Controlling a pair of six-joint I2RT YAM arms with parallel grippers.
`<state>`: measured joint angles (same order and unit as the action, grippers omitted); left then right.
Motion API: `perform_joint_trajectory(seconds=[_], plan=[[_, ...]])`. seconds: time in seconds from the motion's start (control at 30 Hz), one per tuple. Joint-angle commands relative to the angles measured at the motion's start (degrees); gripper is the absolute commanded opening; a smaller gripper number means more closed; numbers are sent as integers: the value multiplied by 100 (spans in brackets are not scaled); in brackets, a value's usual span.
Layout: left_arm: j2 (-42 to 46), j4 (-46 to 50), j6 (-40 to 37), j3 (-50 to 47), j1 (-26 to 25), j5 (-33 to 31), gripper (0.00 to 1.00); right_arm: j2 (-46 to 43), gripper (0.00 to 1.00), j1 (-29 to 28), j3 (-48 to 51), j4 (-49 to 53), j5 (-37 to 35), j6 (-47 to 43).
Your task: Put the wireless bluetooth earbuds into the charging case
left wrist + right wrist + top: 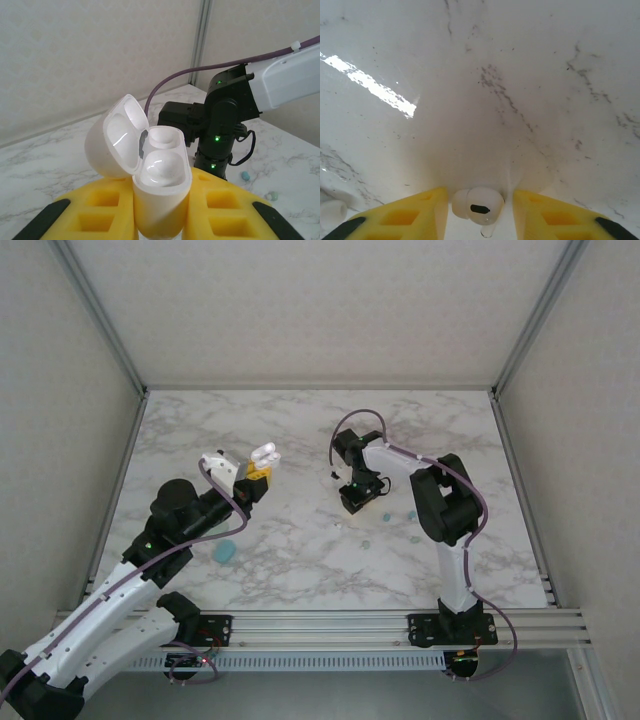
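Note:
My left gripper [259,473] is raised over the table's left side and shut on a white charging case [264,454]. In the left wrist view the case [162,190] stands upright between the yellow fingers [95,207], its lid [111,142] swung open and both wells bare. My right gripper [352,502] points down at the marble. A white earbud [479,204] lies between its yellow fingers [545,212], with a small gap on each side. Small bits, light blue [384,517] and pale green [366,540], lie scattered beside the right gripper.
A light blue case [224,552] lies on the marble near the left arm. Another whitish bit [330,212] sits at the lower left of the right wrist view. Metal frame posts and white walls enclose the table [300,580].

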<state>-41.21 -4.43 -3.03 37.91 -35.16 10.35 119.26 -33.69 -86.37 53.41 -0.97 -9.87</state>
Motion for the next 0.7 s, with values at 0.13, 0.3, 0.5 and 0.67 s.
perform_joint_trajectory(seconds=[0.13, 0.3, 0.5, 0.67], plan=[[-14, -166, 7, 139, -35, 46, 21, 228, 39, -59, -46, -92, -177, 97], [-10, -164, 22, 132, -35, 51, 21, 224, 40, -81, -85, -137, -230, 151], [-6, -169, 24, 120, -35, 37, 21, 281, 40, -94, -168, -178, -290, 169], [-15, -168, 30, 113, -36, 46, 21, 253, 40, -133, -220, -202, -276, 161]])
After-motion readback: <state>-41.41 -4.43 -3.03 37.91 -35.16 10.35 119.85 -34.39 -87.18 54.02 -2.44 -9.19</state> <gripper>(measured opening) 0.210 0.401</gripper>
